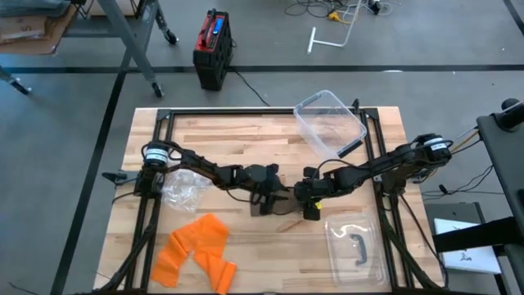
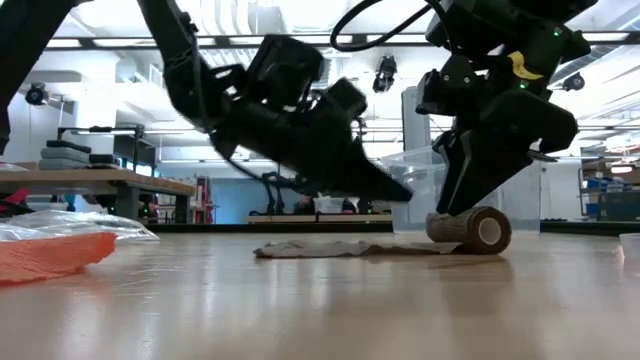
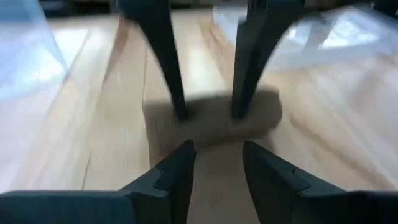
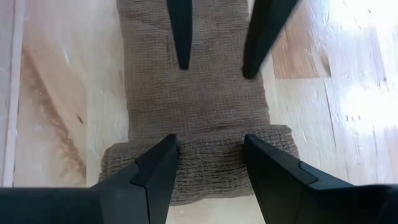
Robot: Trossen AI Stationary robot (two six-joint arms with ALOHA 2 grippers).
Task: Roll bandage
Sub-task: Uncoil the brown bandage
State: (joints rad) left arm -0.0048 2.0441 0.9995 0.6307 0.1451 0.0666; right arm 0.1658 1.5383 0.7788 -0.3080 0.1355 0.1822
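Note:
A brown mesh bandage lies at the table's middle. Its rolled part [image 2: 482, 230] stands on the wood, and its flat strip [image 4: 198, 102] runs from the roll toward my left gripper. My right gripper [image 4: 211, 165] is open and stands down over the roll [image 4: 199, 186]. My left gripper [image 3: 217, 165] is open over the flat strip [image 3: 219, 186] and faces the roll [image 3: 211, 118]. In the low view the left gripper's fingertips [image 2: 402, 192] hang a little above the strip [image 2: 320, 248]. In the high view the two grippers [image 1: 274, 199] [image 1: 309, 205] almost meet. My right gripper rests its two open fingertips [image 4: 158, 171] on the bandage roll, one toward each end of the roll [image 4: 118, 171]. The fingers come from above, slanting down [image 2: 455, 205] on the side where the strip leaves the roll. The roll lies on the table.
A clear plastic box [image 1: 332, 123] stands at the far right. Its lid [image 1: 356, 246] lies at the near right. An orange bandage [image 1: 196, 250] lies at the near left, and a crumpled clear bag [image 1: 182, 188] lies beside my left arm.

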